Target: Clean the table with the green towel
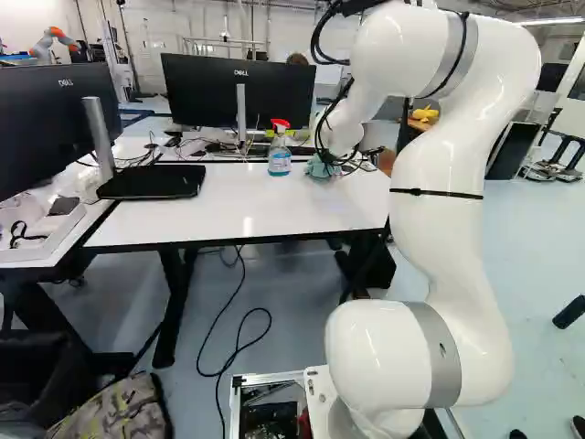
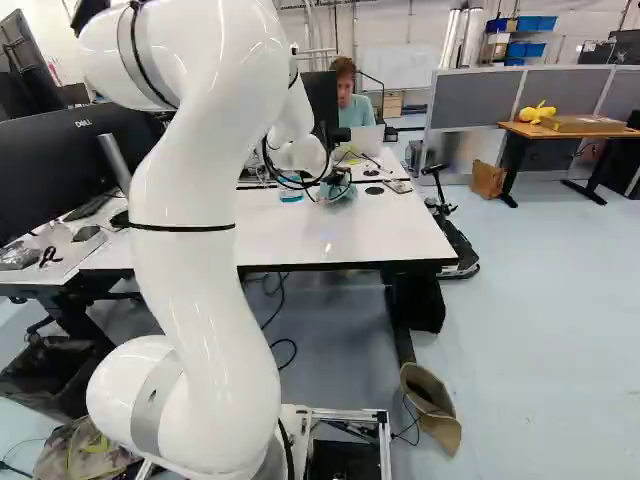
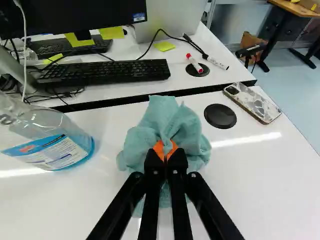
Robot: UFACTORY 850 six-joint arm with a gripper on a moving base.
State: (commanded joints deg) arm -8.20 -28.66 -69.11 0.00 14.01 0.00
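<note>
Bottle (image 3: 82, 132), clear and upright, is being supported by the surface (image 1: 201, 215) left of the tool (image 2: 338, 179), blue liquid (image 3: 89, 151) being held in its base. Its sprayer (image 1: 281, 124) is being cut off in the wrist view. The towel (image 3: 162, 120), bunched on the surface, is being clamped between the tool's orange pads (image 3: 159, 149); its near part is being partly hidden by the fingers (image 3: 151, 165).

The room is bright, and a long lamp (image 1: 552, 20) glows up high. Shiny white streaks lie on the table (image 3: 260, 185), and the smooth arm (image 1: 448, 247) shines too. Under the table it is darker.
</note>
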